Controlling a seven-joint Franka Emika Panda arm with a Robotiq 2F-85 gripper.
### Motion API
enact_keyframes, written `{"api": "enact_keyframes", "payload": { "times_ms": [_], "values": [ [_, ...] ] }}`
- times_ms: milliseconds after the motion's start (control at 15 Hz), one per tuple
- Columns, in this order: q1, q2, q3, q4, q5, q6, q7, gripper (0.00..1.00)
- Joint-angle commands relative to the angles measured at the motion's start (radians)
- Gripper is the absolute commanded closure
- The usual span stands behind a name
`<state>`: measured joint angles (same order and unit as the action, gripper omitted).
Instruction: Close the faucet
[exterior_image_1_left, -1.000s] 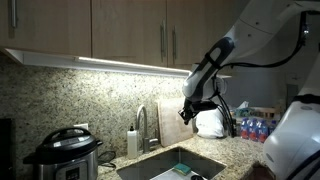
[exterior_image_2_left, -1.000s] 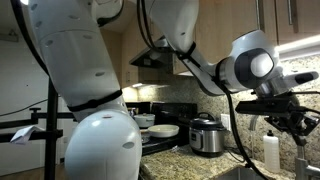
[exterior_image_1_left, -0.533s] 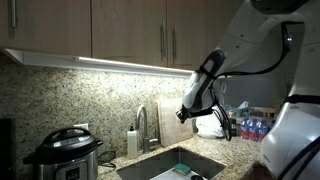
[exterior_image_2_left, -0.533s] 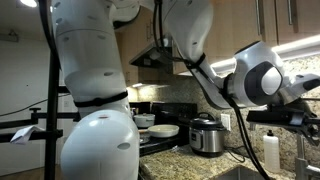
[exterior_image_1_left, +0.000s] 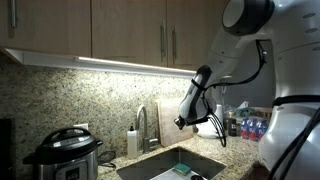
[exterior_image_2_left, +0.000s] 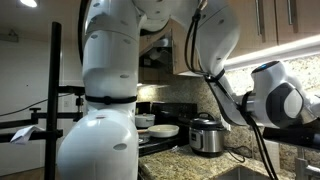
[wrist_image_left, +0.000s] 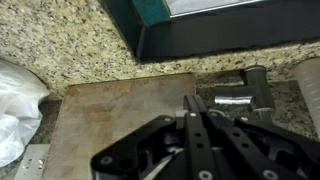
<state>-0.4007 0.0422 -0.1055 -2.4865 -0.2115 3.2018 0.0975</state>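
Observation:
The faucet (exterior_image_1_left: 143, 125) is a slim silvery tap with an arched spout, standing behind the sink (exterior_image_1_left: 170, 165) next to a white soap bottle (exterior_image_1_left: 132, 141). My gripper (exterior_image_1_left: 183, 122) hangs to the right of the faucet, a short gap away, in front of a leaning wooden board. In the wrist view my black fingers (wrist_image_left: 193, 106) are pressed together and hold nothing. They point at the board (wrist_image_left: 110, 115), with the faucet's metal base (wrist_image_left: 235, 98) just to their right. In an exterior view the arm (exterior_image_2_left: 275, 100) hides part of the faucet, and the gripper is off frame.
A pressure cooker (exterior_image_1_left: 62, 155) stands left of the sink on the granite counter. A white plastic bag (exterior_image_1_left: 210, 126) and water bottles (exterior_image_1_left: 255, 127) sit to the right. Cabinets hang overhead. A pot and a pan (exterior_image_2_left: 160, 130) lie near the stove.
My arm has swung down and left, bringing the gripper closer to the faucet. In an exterior view the gripper has slid out past the right edge.

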Motion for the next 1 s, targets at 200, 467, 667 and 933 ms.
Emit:
{"api": "enact_keyframes", "payload": {
  "times_ms": [200,467,667,933],
  "values": [
    [0.060,0.007,-0.049,0.007,0.067,-0.002,-0.056,0.99],
    [0.004,0.191,0.080,0.111,0.085,0.155,-0.032,1.00],
    [-0.090,0.319,0.185,0.215,-0.011,0.258,0.010,1.00],
    [-0.192,0.438,0.259,0.333,-0.055,0.275,0.010,1.00]
  ]
}}
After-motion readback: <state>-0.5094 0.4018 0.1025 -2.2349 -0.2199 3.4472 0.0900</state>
